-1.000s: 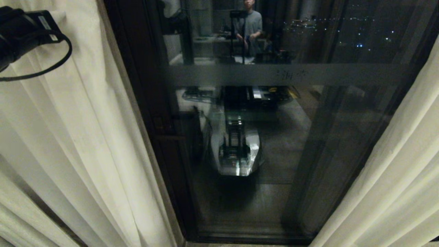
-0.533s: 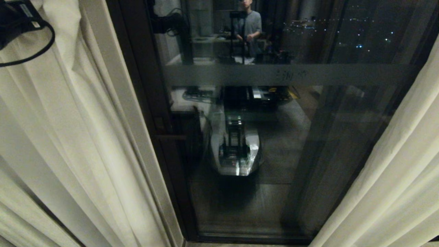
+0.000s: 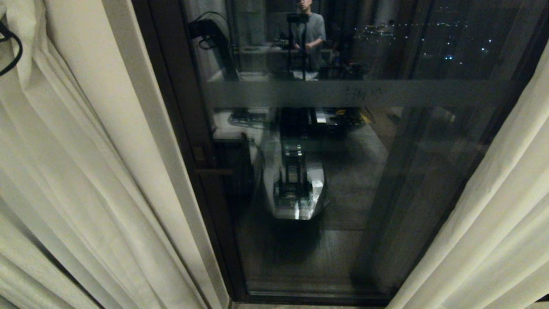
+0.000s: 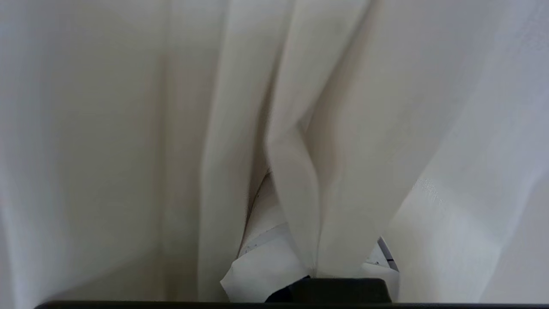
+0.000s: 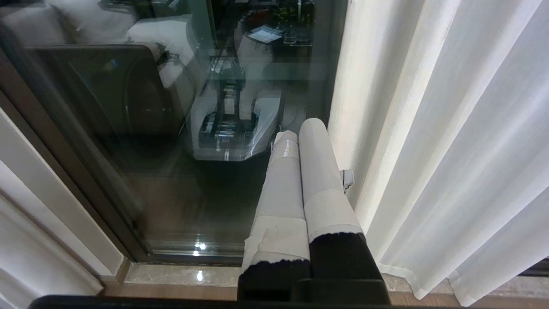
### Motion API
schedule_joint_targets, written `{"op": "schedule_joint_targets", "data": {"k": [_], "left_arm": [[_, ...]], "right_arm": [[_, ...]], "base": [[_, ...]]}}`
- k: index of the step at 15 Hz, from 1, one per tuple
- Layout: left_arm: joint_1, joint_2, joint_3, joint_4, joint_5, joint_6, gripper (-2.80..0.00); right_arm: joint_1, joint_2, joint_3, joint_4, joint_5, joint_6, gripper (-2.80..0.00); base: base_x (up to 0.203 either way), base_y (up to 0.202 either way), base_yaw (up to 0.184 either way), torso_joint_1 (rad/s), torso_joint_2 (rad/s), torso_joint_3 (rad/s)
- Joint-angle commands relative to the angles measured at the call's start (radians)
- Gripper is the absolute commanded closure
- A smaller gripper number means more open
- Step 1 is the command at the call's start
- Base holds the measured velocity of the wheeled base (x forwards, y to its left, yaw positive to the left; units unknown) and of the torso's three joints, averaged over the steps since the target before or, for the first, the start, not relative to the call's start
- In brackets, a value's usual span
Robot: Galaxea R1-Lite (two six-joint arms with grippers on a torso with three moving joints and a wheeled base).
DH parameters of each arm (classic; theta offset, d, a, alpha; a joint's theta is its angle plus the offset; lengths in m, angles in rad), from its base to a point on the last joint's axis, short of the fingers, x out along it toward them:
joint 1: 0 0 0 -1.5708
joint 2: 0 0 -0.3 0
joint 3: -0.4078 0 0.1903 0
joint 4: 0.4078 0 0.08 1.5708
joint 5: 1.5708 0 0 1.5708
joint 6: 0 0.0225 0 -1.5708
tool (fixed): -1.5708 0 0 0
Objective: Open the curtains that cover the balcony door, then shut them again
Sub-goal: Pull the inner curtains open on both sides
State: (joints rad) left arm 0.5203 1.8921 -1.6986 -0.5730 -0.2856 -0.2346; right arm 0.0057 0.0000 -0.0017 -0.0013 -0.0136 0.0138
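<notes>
The balcony door [image 3: 343, 171], dark-framed glass with a frosted band [image 3: 343, 92], stands uncovered in the middle of the head view. Cream pleated curtains hang on both sides, the left curtain [image 3: 85, 171] and the right curtain [image 3: 493, 214]. In the left wrist view, my left gripper [image 4: 315, 266] is shut on a pinched fold of the left curtain [image 4: 296, 171], and cloth hides most of its taped fingers [image 4: 257, 270]. Only that arm's cable [image 3: 10, 51] shows at the head view's upper left edge. My right gripper [image 5: 300, 133] hangs shut and empty beside the right curtain [image 5: 450, 128], pointing about level toward the glass.
The glass reflects my own base [image 3: 296, 184] and a person [image 3: 311, 30] standing behind me. A strip of pale wall stands between the door's dark frame post [image 3: 171, 107] and the left curtain's edge. A pale stone threshold [image 5: 180, 274] lies below the door.
My left arm has moved up and left until it is almost out of the head view. The left curtain's upper folds have shifted and bunched with it. The right arm has stayed still.
</notes>
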Motion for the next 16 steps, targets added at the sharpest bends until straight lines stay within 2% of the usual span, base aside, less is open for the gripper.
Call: {"op": "schedule_joint_targets", "data": {"k": [1, 3, 7, 10, 13, 16], "left_arm": [[0.072, 0.08, -0.063, -0.004, -0.04, -0.013, 0.0], [0.124, 0.131, -0.111, -0.004, -0.05, -0.026, 0.0], [0.205, 0.217, -0.186, -0.004, -0.133, -0.057, 0.0], [0.25, 0.258, -0.216, -0.006, -0.141, -0.06, 0.0], [0.252, 0.26, -0.217, -0.016, -0.141, -0.058, 0.0], [0.223, 0.231, -0.217, -0.017, -0.137, -0.056, 0.0]], "right_arm": [[0.0, 0.0, 0.0, 0.0, 0.0, 0.0, 0.0], [0.0, 0.0, 0.0, 0.0, 0.0, 0.0, 0.0], [0.0, 0.0, 0.0, 0.0, 0.0, 0.0, 0.0], [0.0, 0.002, 0.0, 0.0, 0.0, 0.0, 0.0], [0.0, 0.0, 0.0, 0.0, 0.0, 0.0, 0.0], [0.0, 0.002, 0.0, 0.0, 0.0, 0.0, 0.0]], "base": [[0.0, 0.0, 0.0, 0.0, 0.0, 0.0], [0.0, 0.0, 0.0, 0.0, 0.0, 0.0], [0.0, 0.0, 0.0, 0.0, 0.0, 0.0], [0.0, 0.0, 0.0, 0.0, 0.0, 0.0], [0.0, 0.0, 0.0, 0.0, 0.0, 0.0], [0.0, 0.0, 0.0, 0.0, 0.0, 0.0]]}}
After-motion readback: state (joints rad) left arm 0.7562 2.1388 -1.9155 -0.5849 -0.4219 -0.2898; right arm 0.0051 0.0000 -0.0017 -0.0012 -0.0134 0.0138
